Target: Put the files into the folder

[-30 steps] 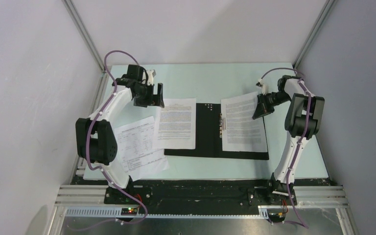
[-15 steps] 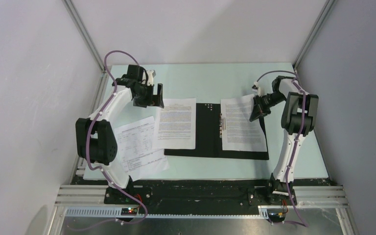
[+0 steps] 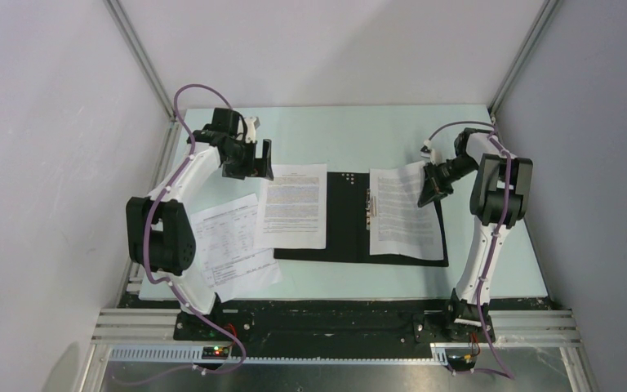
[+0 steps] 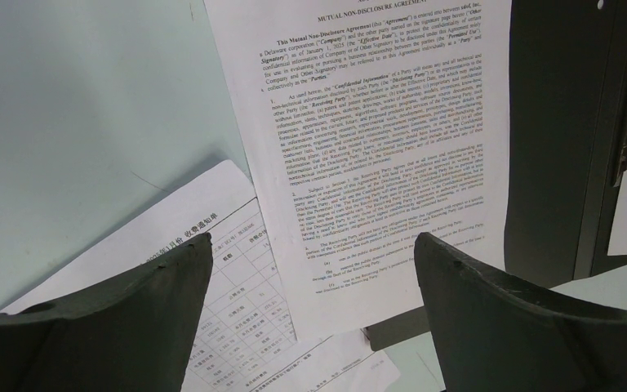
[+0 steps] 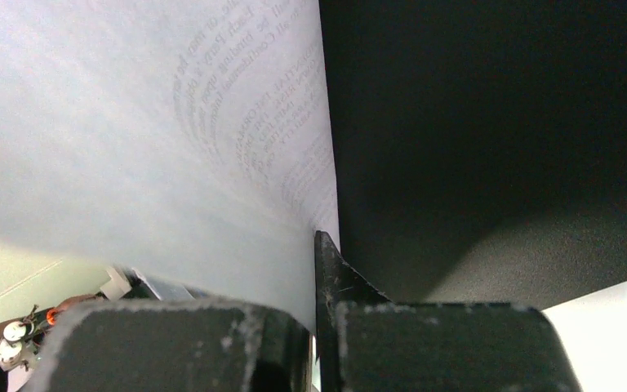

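I see a thin flat folder (image 3: 347, 220) lying wide open in the middle of the pale green table top (image 3: 351, 131). Its black inside faces up, and its metal clip (image 3: 370, 206) runs along the spine. Three white printed paper sheets lie about it.

The right-hand sheet (image 3: 400, 220) rests on the folder's right half, just beside the clip. Its far right corner is raised off the black cover, pinched in the black two-finger right gripper (image 3: 433, 186). From that arm's wrist view the fingers (image 5: 171, 347) are closed tight on the paper's edge. The page curves up and away from the dark cover beneath it.

The sheet of dense paragraphs (image 3: 294, 206) lies flat across the folder's left edge, partly on the black cover and partly on the table. The sheet printed with tables (image 3: 233, 245) lies askew on the table to the left of the folder. The paragraph sheet overlaps its right corner.

The black two-finger left gripper (image 3: 253, 159) hovers above the far left corner of the paragraph sheet. Its fingers (image 4: 114, 327) are spread wide apart with nothing between them. Through the gap, the wrist view shows both left-hand sheets lying on the table below.
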{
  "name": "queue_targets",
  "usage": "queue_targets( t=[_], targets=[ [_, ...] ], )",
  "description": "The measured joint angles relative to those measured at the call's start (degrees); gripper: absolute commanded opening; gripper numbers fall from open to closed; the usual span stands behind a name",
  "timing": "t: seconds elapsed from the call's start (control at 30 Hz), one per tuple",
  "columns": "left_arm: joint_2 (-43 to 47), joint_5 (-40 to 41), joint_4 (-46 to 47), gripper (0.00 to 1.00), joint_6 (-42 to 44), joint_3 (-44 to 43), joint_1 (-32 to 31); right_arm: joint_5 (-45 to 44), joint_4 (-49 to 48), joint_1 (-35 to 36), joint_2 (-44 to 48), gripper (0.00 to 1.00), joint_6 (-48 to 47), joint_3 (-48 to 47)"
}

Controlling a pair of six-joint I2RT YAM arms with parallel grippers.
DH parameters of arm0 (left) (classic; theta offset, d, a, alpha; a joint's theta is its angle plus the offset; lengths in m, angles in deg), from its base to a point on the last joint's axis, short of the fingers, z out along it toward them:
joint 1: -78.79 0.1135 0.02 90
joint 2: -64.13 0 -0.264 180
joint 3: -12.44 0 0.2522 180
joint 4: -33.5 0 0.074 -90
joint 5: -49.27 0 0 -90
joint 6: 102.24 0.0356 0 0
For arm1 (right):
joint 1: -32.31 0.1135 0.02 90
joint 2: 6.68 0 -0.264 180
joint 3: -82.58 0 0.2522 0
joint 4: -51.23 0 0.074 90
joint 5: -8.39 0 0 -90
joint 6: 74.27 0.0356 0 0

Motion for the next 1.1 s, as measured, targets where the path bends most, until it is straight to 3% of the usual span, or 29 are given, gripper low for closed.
queue_targets(
  t=[0.93, 1.03, 1.1],
  targets=[
    [0.0, 0.0, 0.0, 0.98, 0.0, 0.0, 0.0, -0.8, 2.0, -0.9, 1.0, 0.0, -1.4, 1.0],
    [0.0, 0.0, 0.0, 0.98, 0.0, 0.0, 0.0, -1.0, 1.9, -0.9, 1.0, 0.11, -0.9, 1.0],
    [0.0, 0.0, 0.0, 0.98, 0.0, 0.0, 0.0, -1.5, 1.8, -1.0, 1.0, 0.31, 0.1, 1.1]
  ],
)
